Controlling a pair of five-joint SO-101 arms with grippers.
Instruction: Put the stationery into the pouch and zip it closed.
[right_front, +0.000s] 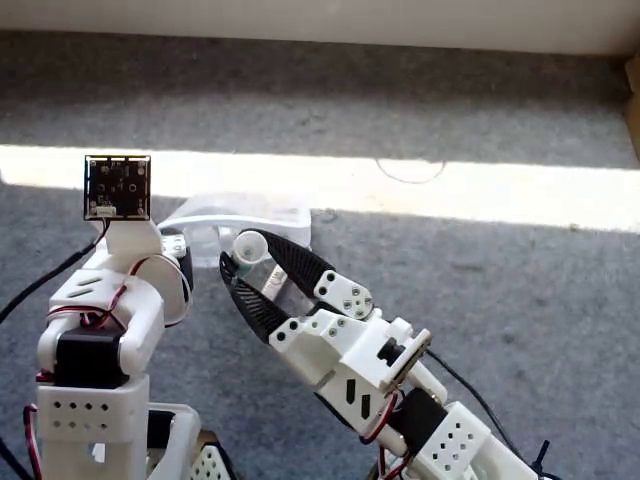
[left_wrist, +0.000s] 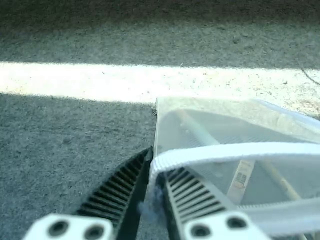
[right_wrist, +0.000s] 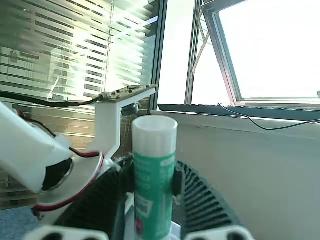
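Note:
A clear pouch (right_front: 245, 220) with a white zip band is held up over the grey carpet between the two arms. My left gripper (left_wrist: 156, 162) is shut on the corner of the pouch (left_wrist: 225, 130), pinching the white band (left_wrist: 220, 152). Thin pens (left_wrist: 197, 132) lie inside it. My right gripper (right_front: 235, 258) is shut on a green glue stick with a white cap (right_front: 250, 246), held at the pouch's near edge. In the right wrist view the glue stick (right_wrist: 154, 165) stands upright between the black fingers (right_wrist: 197, 200), close to the left arm's white wrist (right_wrist: 45, 160).
A bright strip of sunlight (right_front: 480, 190) crosses the carpet behind the pouch, with a thin loose wire (right_front: 410, 172) on it. A wooden edge (right_front: 632, 100) shows at the far right. Black cables (right_front: 480, 400) trail beside the right arm's base.

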